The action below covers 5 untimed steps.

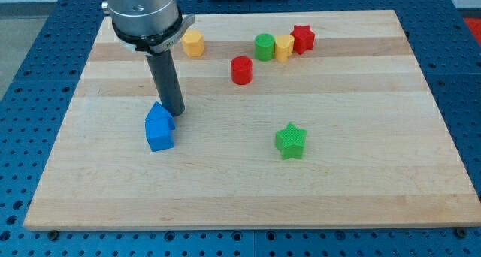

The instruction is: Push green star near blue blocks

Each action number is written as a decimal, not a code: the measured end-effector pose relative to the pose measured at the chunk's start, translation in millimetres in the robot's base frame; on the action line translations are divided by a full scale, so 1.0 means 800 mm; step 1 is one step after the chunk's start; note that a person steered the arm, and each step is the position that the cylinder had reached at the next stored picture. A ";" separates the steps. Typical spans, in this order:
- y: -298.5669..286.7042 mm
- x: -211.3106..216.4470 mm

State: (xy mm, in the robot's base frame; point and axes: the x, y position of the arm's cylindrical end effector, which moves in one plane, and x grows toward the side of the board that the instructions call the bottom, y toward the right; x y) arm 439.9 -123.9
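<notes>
Rod upright, my tip [174,113] touching the blue block's [159,128] far right edge; no pincer fitted; green star [290,140] well right.

A wooden board [248,204] held several blocks. Near its left edge, a house-shaped block [158,127] sat just below my tip [174,113]. A star [290,140] lay near the middle, well apart to the right. Along the top edge sat a hexagonal block [193,43], two cylinders [241,70] [264,46], another small block [283,47] and a second star [303,38].
</notes>
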 end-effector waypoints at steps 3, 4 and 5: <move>0.110 0.001; 0.187 0.001; 0.261 0.013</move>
State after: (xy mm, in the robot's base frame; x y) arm 450.5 85.0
